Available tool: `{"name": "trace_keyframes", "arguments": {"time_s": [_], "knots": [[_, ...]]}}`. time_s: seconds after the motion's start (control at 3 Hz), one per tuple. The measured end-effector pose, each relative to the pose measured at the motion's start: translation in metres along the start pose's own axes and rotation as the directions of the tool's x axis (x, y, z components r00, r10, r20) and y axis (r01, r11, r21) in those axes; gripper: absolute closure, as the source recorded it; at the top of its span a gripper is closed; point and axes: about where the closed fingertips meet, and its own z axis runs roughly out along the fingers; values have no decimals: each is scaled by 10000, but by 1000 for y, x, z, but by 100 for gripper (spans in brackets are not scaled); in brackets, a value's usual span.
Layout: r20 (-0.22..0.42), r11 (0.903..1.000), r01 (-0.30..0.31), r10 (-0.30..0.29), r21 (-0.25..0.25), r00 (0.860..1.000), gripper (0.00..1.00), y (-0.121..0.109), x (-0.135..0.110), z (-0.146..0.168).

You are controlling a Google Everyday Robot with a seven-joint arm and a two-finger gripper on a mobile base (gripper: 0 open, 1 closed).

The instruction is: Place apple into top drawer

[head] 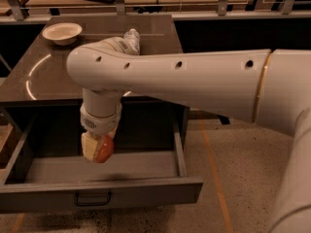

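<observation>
The apple (102, 149), red with an orange-yellow blush, is held in my gripper (96, 148), which is shut on it. The gripper points down from the white arm into the top drawer (141, 166), which is pulled open below the cabinet top. The apple hangs just above the drawer's grey floor, near its middle. The drawer's flat front panel carries a small dark handle (92, 198) at its centre. The arm's forearm crosses the whole right of the view and hides part of the cabinet top.
A white bowl (62, 32) stands at the back left of the dark cabinet top (43, 72). A white bottle (131, 39) stands behind the arm. Shelving with clutter runs along the back. Speckled floor (228, 188) lies to the right.
</observation>
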Motion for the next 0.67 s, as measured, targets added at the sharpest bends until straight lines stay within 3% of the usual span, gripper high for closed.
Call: {"name": "trace_keyframes", "arguments": {"time_s": [0.33, 0.67], "knots": [[-264, 9986, -314, 325, 426, 9991, 100, -4, 13, 17], [-563, 9964, -730, 755, 441, 9956, 98, -7, 27, 48]]}}
